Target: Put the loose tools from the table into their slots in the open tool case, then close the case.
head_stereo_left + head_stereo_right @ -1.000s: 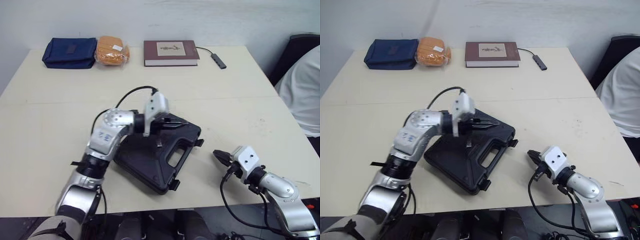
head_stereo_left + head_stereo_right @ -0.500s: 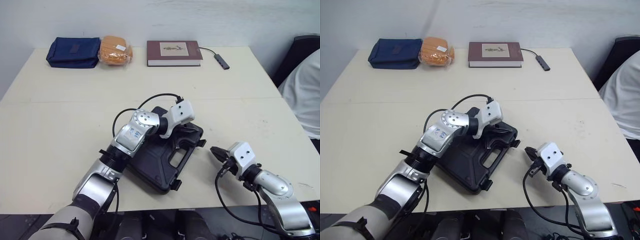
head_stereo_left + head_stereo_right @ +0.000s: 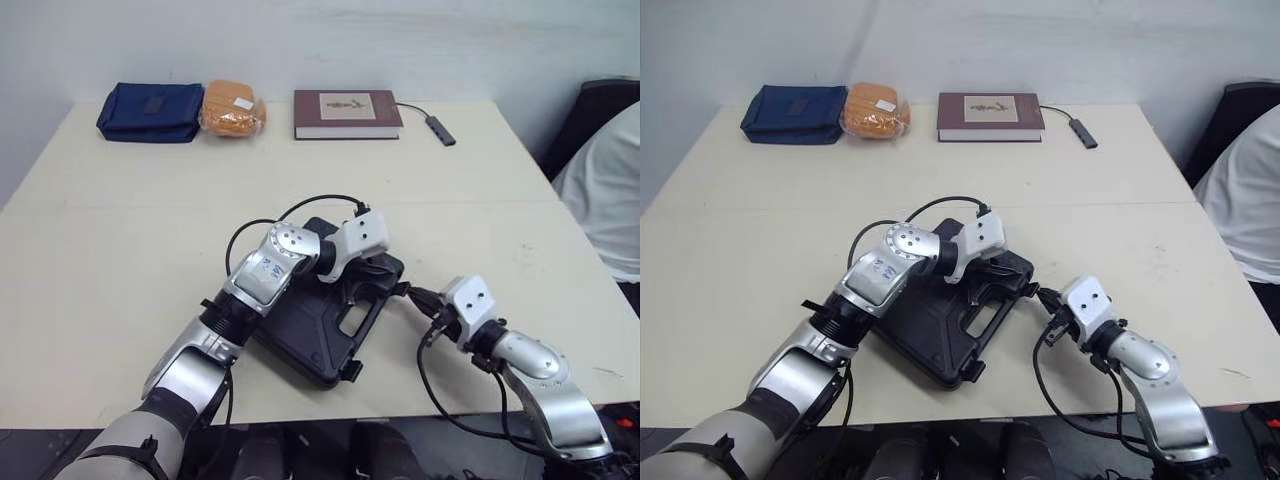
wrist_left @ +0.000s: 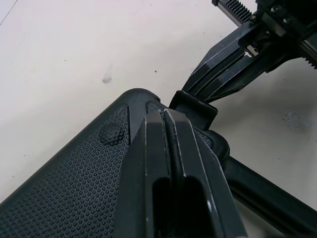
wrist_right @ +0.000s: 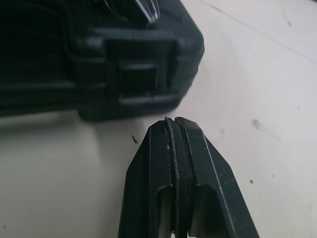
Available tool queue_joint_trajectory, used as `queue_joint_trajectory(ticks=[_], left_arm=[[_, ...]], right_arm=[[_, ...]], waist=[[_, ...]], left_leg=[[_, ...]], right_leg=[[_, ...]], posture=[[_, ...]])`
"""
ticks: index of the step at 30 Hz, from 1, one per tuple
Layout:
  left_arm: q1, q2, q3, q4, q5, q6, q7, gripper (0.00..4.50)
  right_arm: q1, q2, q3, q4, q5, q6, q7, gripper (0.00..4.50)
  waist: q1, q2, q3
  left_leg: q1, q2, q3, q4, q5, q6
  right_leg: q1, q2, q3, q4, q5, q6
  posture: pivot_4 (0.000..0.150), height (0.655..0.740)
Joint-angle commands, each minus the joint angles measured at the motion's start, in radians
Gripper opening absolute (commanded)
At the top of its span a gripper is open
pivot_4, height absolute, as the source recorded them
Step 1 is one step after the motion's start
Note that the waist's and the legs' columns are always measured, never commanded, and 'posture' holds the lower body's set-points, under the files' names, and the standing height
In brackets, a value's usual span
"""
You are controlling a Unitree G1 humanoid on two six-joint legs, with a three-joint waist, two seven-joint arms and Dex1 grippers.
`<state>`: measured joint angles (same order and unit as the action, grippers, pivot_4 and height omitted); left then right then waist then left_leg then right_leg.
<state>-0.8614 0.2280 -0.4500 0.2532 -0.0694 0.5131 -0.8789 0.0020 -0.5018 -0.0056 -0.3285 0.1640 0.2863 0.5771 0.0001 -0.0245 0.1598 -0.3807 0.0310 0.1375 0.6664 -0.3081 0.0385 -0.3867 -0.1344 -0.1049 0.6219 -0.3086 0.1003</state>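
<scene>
The black tool case [image 3: 300,335] lies with its lid down on the table's near middle. My left gripper [image 3: 378,272] is shut, and its fingertips [image 4: 166,115] rest on the lid's pebbled right corner. My right gripper [image 3: 413,296] is shut too and points at the case's right side. Its tip [image 5: 173,120] is right at the side latch [image 5: 138,74]. The left wrist view also shows this latch [image 4: 195,106], with the right gripper [image 4: 233,59] beyond it. A second latch [image 3: 350,370] sticks out at the near edge.
Along the table's far edge lie a navy pouch [image 3: 150,112], an orange packet [image 3: 232,108], a dark red book [image 3: 347,108] and a small cabled adapter [image 3: 440,130]. A person in white [image 3: 600,190] sits at the table's right side.
My right gripper has moved left, from open table up to the case's side latch. My left gripper has swung from above the lid's middle down onto its right corner.
</scene>
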Motion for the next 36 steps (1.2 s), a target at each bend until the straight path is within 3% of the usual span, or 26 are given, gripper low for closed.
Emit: queue_joint_trajectory(ticks=[1,6,36], left_arm=[[0.074,0.02,-0.096,0.127,0.093,0.052,0.003,0.02],[0.076,0.024,-0.101,0.134,0.098,0.05,0.004,0.02],[0.111,0.057,-0.127,0.166,0.119,0.046,-0.01,0.02]], right_arm=[[-0.015,-0.008,0.0,-0.012,0.002,-0.015,0.011,0.0],[-0.023,-0.007,0.002,-0.017,0.009,-0.015,0.027,0.0],[-0.099,0.027,0.049,-0.04,0.049,0.025,0.062,0.0]], waist=[[0.0,0.0,0.0],[0.0,0.001,-0.001],[-0.006,0.003,-0.003]], left_leg=[[0.003,0.0,0.0,-0.001,-0.001,0.0],[0.01,0.001,-0.004,-0.002,-0.008,0.002],[0.01,0.003,-0.007,-0.005,-0.01,-0.003]], right_leg=[[0.003,0.0,0.0,-0.001,0.0,0.0],[0.013,-0.001,-0.002,-0.005,-0.001,-0.002],[0.012,-0.001,-0.004,-0.007,-0.002,-0.004]], posture=[[0.15,0.74],[0.15,0.74],[0.15,0.74]])
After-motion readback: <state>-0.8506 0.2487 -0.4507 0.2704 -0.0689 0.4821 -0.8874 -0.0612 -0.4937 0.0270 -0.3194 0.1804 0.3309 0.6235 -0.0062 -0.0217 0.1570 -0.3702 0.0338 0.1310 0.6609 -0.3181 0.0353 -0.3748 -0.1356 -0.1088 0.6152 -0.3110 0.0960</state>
